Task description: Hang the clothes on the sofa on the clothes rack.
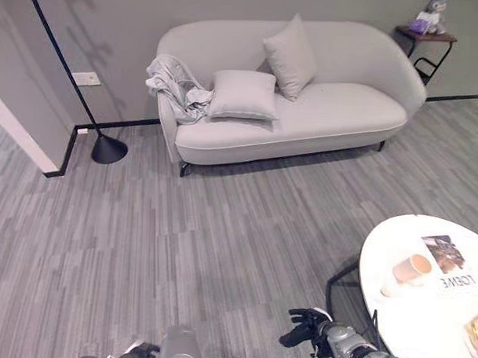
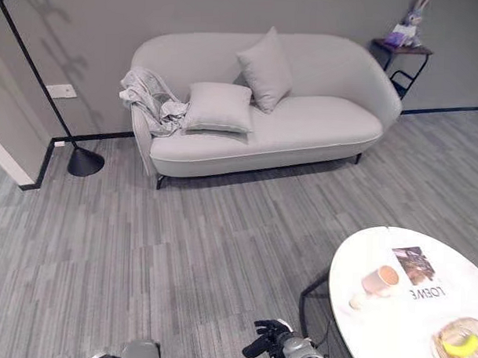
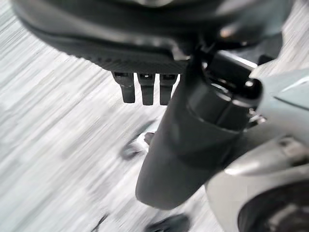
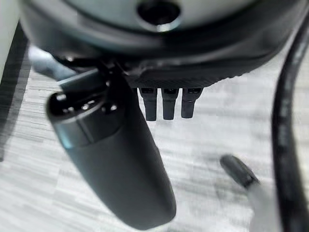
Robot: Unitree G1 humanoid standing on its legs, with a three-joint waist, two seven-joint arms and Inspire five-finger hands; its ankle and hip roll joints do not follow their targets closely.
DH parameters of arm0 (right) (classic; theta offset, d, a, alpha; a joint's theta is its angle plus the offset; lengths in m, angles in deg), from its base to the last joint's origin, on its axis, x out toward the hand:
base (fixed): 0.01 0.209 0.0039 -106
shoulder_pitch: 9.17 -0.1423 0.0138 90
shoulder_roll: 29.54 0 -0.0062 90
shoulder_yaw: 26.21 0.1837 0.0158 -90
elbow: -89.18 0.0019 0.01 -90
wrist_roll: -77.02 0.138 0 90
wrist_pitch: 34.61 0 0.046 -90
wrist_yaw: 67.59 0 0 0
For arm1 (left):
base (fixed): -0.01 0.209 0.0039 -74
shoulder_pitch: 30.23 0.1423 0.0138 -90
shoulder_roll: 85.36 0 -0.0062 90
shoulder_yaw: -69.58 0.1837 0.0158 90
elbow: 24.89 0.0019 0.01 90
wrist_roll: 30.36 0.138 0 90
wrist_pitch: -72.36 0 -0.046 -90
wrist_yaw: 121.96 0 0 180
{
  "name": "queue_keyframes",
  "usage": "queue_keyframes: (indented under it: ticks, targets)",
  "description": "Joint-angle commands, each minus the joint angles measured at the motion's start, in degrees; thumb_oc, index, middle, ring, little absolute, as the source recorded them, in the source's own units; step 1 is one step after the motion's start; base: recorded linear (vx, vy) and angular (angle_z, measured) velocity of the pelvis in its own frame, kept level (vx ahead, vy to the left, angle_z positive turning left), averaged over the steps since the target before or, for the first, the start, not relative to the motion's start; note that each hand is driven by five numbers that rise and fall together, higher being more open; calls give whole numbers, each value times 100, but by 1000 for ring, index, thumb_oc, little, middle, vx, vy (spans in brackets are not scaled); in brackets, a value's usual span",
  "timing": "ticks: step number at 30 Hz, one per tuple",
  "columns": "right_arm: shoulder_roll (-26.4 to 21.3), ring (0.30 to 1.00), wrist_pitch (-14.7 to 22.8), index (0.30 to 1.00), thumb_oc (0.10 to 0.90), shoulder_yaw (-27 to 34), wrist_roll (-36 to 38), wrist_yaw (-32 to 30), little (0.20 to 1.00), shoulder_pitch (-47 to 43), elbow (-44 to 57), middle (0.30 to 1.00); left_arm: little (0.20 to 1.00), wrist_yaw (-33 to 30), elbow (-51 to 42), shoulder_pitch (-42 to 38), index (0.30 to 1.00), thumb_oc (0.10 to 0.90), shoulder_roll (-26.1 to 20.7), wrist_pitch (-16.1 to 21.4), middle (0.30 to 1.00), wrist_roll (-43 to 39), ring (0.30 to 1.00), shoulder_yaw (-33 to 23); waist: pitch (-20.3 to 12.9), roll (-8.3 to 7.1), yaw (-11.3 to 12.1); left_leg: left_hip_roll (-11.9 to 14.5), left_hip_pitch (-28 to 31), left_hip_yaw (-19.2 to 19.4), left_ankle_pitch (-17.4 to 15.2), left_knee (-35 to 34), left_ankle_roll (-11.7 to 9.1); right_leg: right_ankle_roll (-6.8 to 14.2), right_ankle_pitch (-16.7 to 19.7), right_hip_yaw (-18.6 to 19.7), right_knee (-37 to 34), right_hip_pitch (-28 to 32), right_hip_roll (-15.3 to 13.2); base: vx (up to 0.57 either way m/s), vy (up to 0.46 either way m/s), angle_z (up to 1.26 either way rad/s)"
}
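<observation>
A crumpled light grey garment (image 1: 175, 86) is draped over the left armrest of a pale sofa (image 1: 328, 111) against the far wall. Left of the sofa stands a black stand (image 1: 108, 149) with a thin slanted pole and a cone base. My right hand (image 1: 303, 330) hangs low at the near edge, far from the sofa, holding nothing. Its own wrist view shows the right hand (image 4: 164, 63) open, its fingers (image 4: 164, 104) straight above the floor. My left hand (image 1: 141, 351) peeks in at the near left. The left hand (image 3: 135, 43) is open too and holds nothing.
Two grey cushions (image 1: 243, 94) lie on the sofa. A white round table (image 1: 407, 318) stands near right with a paper cup (image 1: 412, 270) and a magazine. A small dark side table (image 1: 425, 35) is at the far right. Wide grey striped floor lies between me and the sofa.
</observation>
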Motion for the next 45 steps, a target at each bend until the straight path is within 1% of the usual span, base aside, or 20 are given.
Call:
queue_keyframes:
  ticks: [1, 4, 6, 8, 11, 12, 15, 16, 17, 21, 22, 24, 25, 27, 28, 33, 36, 40, 42, 45]
  targets:
    - [5, 900, 145, 900, 800, 14, -217, 35, 900, 180, -174, 900, 900, 69, 304, -425, 900, 800, 425, 154, 900, -809, 900, -289, 160, 333, 278, -103, 989, -49, 1076, -2463, -331, 513, -294, 166, 49, -825, 215, 287, 154, -24]
    - [316, 900, 173, 900, 800, 123, -190, 143, 900, 501, -464, 900, 900, 217, 660, -172, 900, 800, 412, 38, 900, -1275, 900, -892, 171, 340, 633, -194, 316, -274, 1704, -3503, -445, 363, -663, 267, 49, -286, 538, 422, 183, -8]
    - [383, 900, 168, 900, 800, 149, -209, 228, 900, 600, -504, 900, 900, 319, 761, 1, 900, 800, 391, -16, 900, -1302, 900, -1132, 59, 301, 653, -183, 417, -163, 1662, -3503, -336, 415, -714, 335, 49, -146, 618, 498, 189, 11]
    - [518, 900, 164, 900, 800, 259, -138, 288, 900, 843, -567, 900, 900, 386, 873, 269, 900, 800, 342, -69, 900, -1427, 900, -1435, -33, 231, 677, -233, 618, -52, 2007, -3400, -238, 348, -833, 464, 49, 176, 660, 601, 280, 25]
    - [529, 900, 119, 900, 800, 456, 4, 334, 900, 921, -632, 900, 900, 451, 995, 340, 900, 800, 223, -148, 900, -1586, 900, -1638, -192, -10, 682, -411, 669, 102, 1824, -3033, -87, 489, -910, 542, 504, 220, 504, 437, 291, -17]
    - [532, 900, 130, 900, 800, 420, -68, 378, 900, 946, -633, 900, 900, 399, 894, 314, 900, 800, 170, -80, 900, -1346, 900, -1475, -339, -114, 669, -550, 863, 261, 1634, -3106, 36, 685, -775, 462, 1029, 128, 337, 397, 326, -22]
    - [467, 900, 158, 900, 800, 363, -182, 381, 900, 890, -556, 900, 900, 324, 736, 241, 900, 800, 94, 29, 900, -1278, 900, -1324, -354, -121, 671, -716, 1064, 348, 1406, -3154, 202, 983, -436, 315, 2008, -262, 102, 317, 345, -7]
    - [425, 900, 177, 900, 800, 340, -255, 361, 900, 835, -496, 900, 900, 276, 674, 176, 900, 800, 66, 65, 900, -1262, 900, -1243, -319, -98, 653, -794, 1200, 389, 1270, -3156, 304, 1176, -104, 238, 2619, -482, -63, 268, 377, 1]
    - [371, 900, 194, 900, 800, 287, -374, 288, 900, 701, -349, 900, 900, 123, 607, -10, 900, 800, 30, 88, 900, -1168, 900, -1047, -190, 32, 515, -922, 1635, 409, 1037, -3242, 480, 1432, 723, 23, 3777, -928, -487, 266, 376, -16]
    - [410, 900, 246, 900, 800, 173, -418, 220, 900, 613, -71, 900, 900, 22, 528, -174, 900, 800, 24, 100, 900, -939, 900, -738, -87, 270, 248, -1045, 2287, 225, 777, -3502, 627, 1323, 721, -190, 4645, -1539, -852, 300, 281, 18]
    - [373, 900, 326, 900, 800, 52, -396, 111, 900, 569, 186, 900, 900, -53, 262, -363, 900, 800, 56, 195, 900, -958, 900, -488, 47, 355, 74, -1089, 2461, -16, 672, -3503, 552, 1061, 200, -140, 3959, -1902, -623, 272, 123, 43]
    - [372, 900, 325, 900, 800, 52, -396, 111, 900, 569, 187, 900, 900, -53, 261, -364, 900, 800, 57, 194, 900, -959, 900, -488, 61, 359, 64, -1087, 2475, -27, 671, -3503, 549, 1058, 198, -154, 3950, -1877, -621, 161, 14, 57]
    - [314, 900, 360, 900, 800, 49, -296, -11, 900, 477, 413, 900, 900, -115, -14, -542, 900, 800, 94, 264, 900, -914, 900, -314, 163, 369, -36, -1100, 2556, -158, 610, -3503, 434, 903, -59, -175, 2742, -1947, -521, 204, -61, 49]
    - [288, 900, 350, 900, 800, 50, -255, -60, 900, 395, 488, 900, 900, -116, 27, -608, 900, 800, 201, 281, 900, -856, 900, -188, 205, 346, -119, -1130, 2668, -271, 468, -3503, 325, 914, 284, -85, 1405, -2157, -647, 389, -118, 39]
    - [269, 900, 308, 900, 800, 108, -224, -34, 900, 409, 514, 900, 900, -57, 197, -556, 900, 800, 307, 265, 900, -959, 900, -350, 217, 338, -209, -1078, 2913, -410, 241, -3503, 199, 1063, 779, 120, 450, -2393, -917, 398, -108, 36]
    - [284, 900, 231, 900, 800, 343, -151, 17, 900, 563, 425, 900, 900, 7, 509, -295, 900, 800, 447, 203, 900, -1256, 900, -777, 195, 379, -340, -964, 3382, -577, -86, -3503, 92, 1278, 1230, 314, 50, -2755, -1297, 416, -66, 53]
    - [330, 900, 142, 900, 800, 529, -116, 167, 900, 843, 307, 900, 900, 277, 960, 4, 900, 800, 400, 1, 900, -1654, 900, -1437, -52, 188, -453, -1053, 3936, -945, -484, -3503, 56, 1408, 1573, 354, 49, -2423, -1378, 727, -130, 82]
    - [275, 900, 101, 900, 800, 526, -265, 215, 900, 880, 151, 900, 900, 213, 959, 141, 900, 800, 300, 15, 900, -1572, 900, -1580, -308, 273, -486, -718, 4233, -1066, -656, -3491, -101, 1358, 1507, 358, 49, -2219, -1044, 439, -168, 50]
    - [84, 900, 193, 900, 800, 387, -396, 67, 900, 730, 268, 900, 900, 165, 752, 133, 900, 800, 347, 103, 900, -1442, 900, -1335, -459, 492, -474, -345, 3944, -1242, -284, -2783, -335, 1142, 1300, 303, 49, -2178, -648, 408, -204, 34]
    - [6, 900, 254, 900, 800, 270, -270, -93, 900, 443, 513, 900, 900, 25, 533, 5, 900, 800, 374, 153, 900, -1459, 900, -1105, -430, 574, -413, -71, 3443, -1201, 146, -1657, -639, 872, 909, 144, 49, -1938, -337, 315, -194, 6]
